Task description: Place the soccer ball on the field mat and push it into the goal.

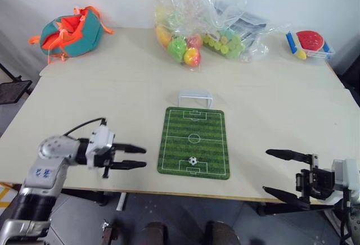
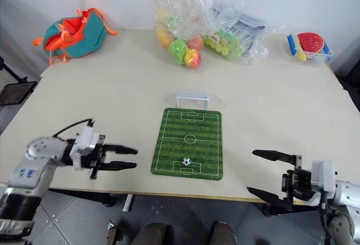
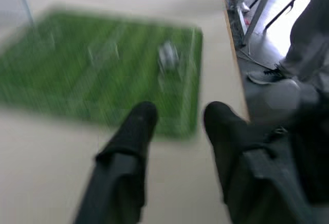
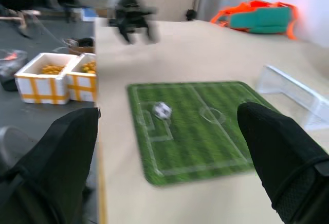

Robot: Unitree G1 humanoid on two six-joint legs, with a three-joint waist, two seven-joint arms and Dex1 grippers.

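The soccer ball lies on the field mat, the goal at twelve o'clock awaiting the push; both grippers' jaws stand apart, empty.

**Layout of the table**

The field mat is being kept flat on the table, near the front edge and about the middle. The soccer ball is being carried by the mat, at its near end. The goal is being placed just behind the far end of the mat. The left gripper is being held left of the mat, over the table. The right gripper is being held right of the mat, at the front edge. Behind the goal, the bags of toy fruit are lying. A backpack is lying at the far left corner, a toy tray at the far right.
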